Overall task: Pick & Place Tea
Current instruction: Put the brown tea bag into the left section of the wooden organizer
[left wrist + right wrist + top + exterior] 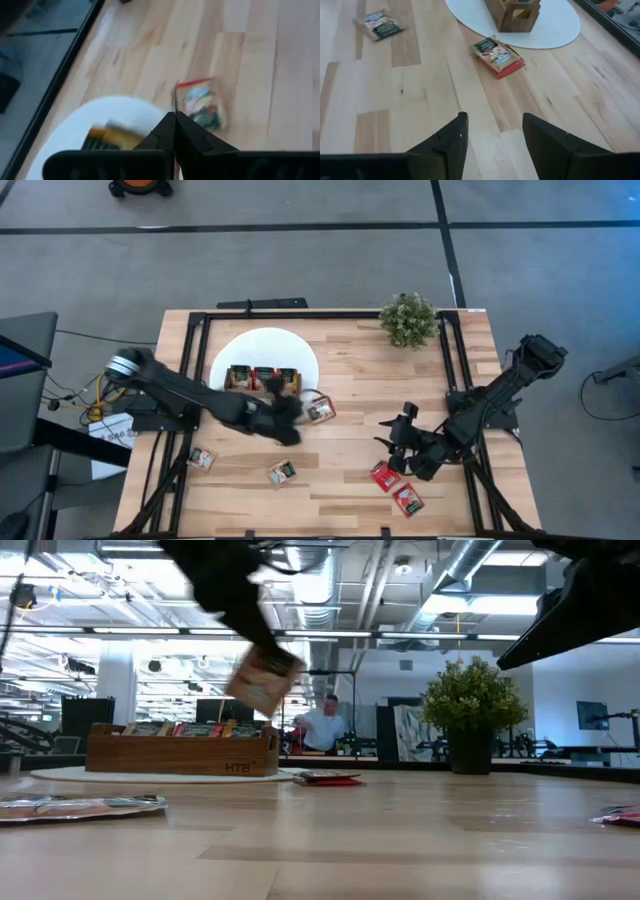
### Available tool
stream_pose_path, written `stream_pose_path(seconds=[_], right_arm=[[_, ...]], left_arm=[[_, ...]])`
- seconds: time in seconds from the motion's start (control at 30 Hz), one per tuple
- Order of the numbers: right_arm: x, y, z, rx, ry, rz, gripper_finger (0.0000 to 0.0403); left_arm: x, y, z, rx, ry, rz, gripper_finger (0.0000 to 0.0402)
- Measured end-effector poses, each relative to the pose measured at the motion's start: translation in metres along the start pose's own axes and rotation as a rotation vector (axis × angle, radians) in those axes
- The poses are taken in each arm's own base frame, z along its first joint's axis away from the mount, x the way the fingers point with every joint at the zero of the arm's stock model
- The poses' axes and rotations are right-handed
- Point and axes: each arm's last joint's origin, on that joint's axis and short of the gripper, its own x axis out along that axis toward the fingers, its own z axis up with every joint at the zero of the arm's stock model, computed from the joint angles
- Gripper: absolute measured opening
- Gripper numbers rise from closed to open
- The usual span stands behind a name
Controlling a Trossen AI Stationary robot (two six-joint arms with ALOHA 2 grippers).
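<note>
The wooden tray bears the engraved letters "HTB" on its side.

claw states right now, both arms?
Left claw: shut on a tea sachet, lifted near the wooden tray.
Right claw: open, empty, above bare table.

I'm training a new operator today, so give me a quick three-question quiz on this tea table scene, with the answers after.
1. True or false: the right claw is clamped shut on something.
2. Where does the brown wooden three-compartment tray stand? A on the round white disc; B hanging from a claw; C on the floor.
3. Which claw holds the small flat orange-brown tea sachet up in the air?

Key
1. False: it is open and empty over the table.
2. A.
3. The left claw, which is shut on it.
</note>
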Motion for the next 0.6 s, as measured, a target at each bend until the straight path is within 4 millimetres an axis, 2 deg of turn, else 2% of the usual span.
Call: stream_pose_path(seconds=[0.23, 0.33, 0.43, 0.6], right_arm=[[0.003, -0.002, 0.002, 0.003, -0.002, -0.01, 0.0178], [0.006, -0.004, 0.005, 0.018, -0.004, -0.021, 0.0173], [0.008, -0.005, 0.006, 0.031, -0.008, -0.024, 0.0169], [0.009, -0.005, 0.01, 0.018, -0.027, -0.016, 0.0166]], left_arm=[[-0.047, 0.066, -0.067, -0.055, -0.008, 0.006, 0.0], [-0.059, 0.086, -0.092, -0.021, -0.009, 0.0, 0.0], [-0.06, 0.098, -0.112, 0.01, 0.017, -0.02, 0.0], [-0.06, 0.109, -0.11, -0.034, -0.018, -0.046, 0.0]])
